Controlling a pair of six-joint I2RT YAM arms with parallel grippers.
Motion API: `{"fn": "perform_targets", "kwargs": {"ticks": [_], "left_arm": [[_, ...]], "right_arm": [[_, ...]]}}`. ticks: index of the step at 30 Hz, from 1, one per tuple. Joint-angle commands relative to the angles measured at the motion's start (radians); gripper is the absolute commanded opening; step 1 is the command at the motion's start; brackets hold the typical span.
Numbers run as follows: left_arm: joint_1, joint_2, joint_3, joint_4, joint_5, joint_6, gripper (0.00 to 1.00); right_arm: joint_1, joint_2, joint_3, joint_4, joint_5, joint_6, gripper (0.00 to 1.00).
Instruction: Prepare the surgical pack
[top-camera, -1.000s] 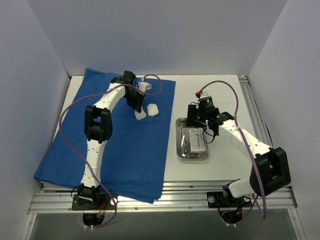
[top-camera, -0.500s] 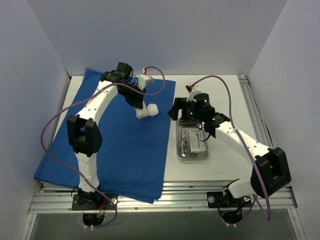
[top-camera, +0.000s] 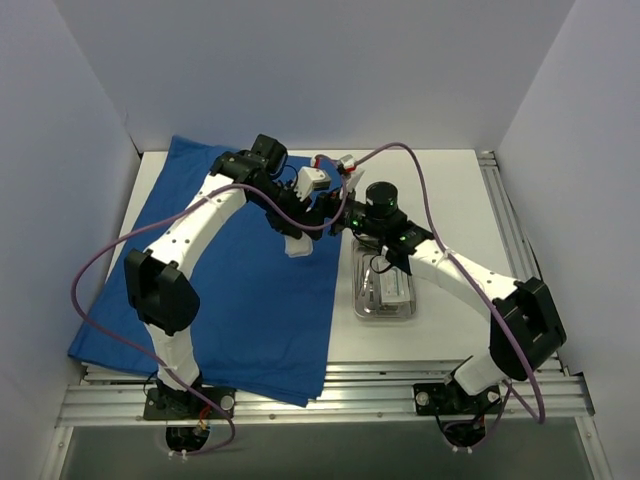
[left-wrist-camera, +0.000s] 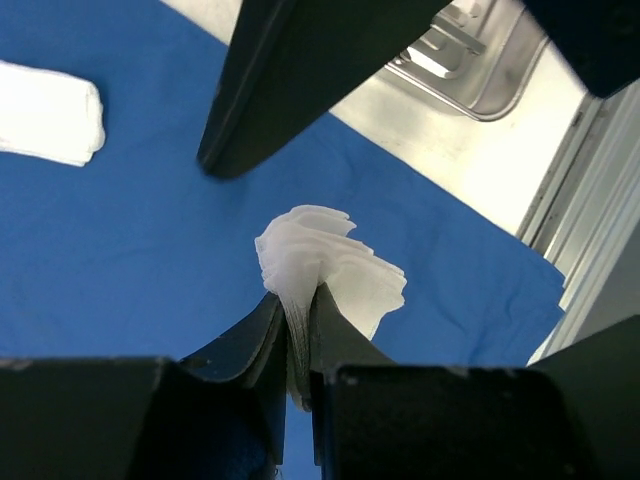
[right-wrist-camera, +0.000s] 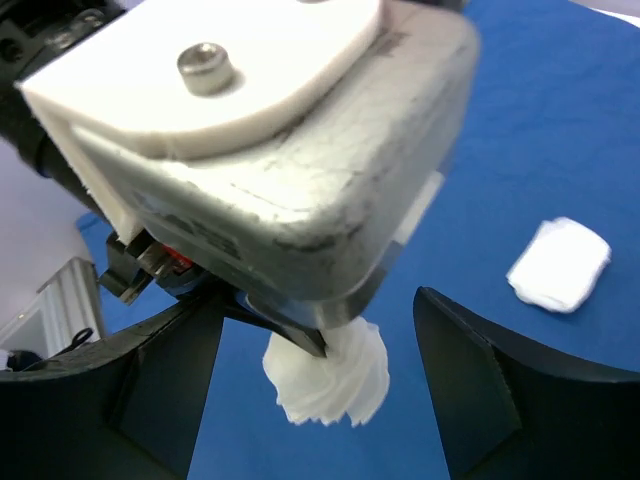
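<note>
While the left fingers (left-wrist-camera: 297, 318) pinch a gauze pad (left-wrist-camera: 330, 255) hanging over the blue cloth (top-camera: 250, 300), the right fingers (top-camera: 335, 212) stand spread, straddling it; the steel tray (top-camera: 360, 300) lies just beside the right fingers.

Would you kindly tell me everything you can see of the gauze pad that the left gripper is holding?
The gauze pad is white, soft, layered fabric, crumpled and fanned where the left gripper pinches one edge. It hangs from those fingertips, apparently clear of the blue cloth below, near the cloth's edge beside the steel tray. Only the left fingers touch it; the right gripper's open fingers flank it without contact.
</note>
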Motion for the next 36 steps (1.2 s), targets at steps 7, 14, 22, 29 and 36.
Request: {"fn": "perform_targets", "kwargs": {"ticks": [7, 14, 22, 29, 36], "left_arm": [[-0.010, -0.095, -0.017, -0.008, 0.133, 0.074, 0.02], [-0.010, -0.084, -0.006, -0.005, 0.164, 0.074, 0.02], [-0.010, -0.129, -0.023, -0.003, 0.191, 0.087, 0.02], [-0.010, -0.153, -0.033, 0.004, 0.200, 0.094, 0.02], [-0.010, -0.152, -0.041, 0.006, 0.211, 0.100, 0.02]], "right_arm": [[0.009, -0.123, -0.147, 0.137, -0.155, -0.054, 0.71], [0.009, -0.162, -0.161, 0.114, -0.164, -0.074, 0.71], [0.009, -0.090, -0.146, 0.110, -0.109, -0.047, 0.71], [0.009, -0.065, -0.178, 0.156, -0.144, -0.022, 0.70], [0.011, -0.067, -0.218, 0.222, -0.166, 0.024, 0.59]]}}
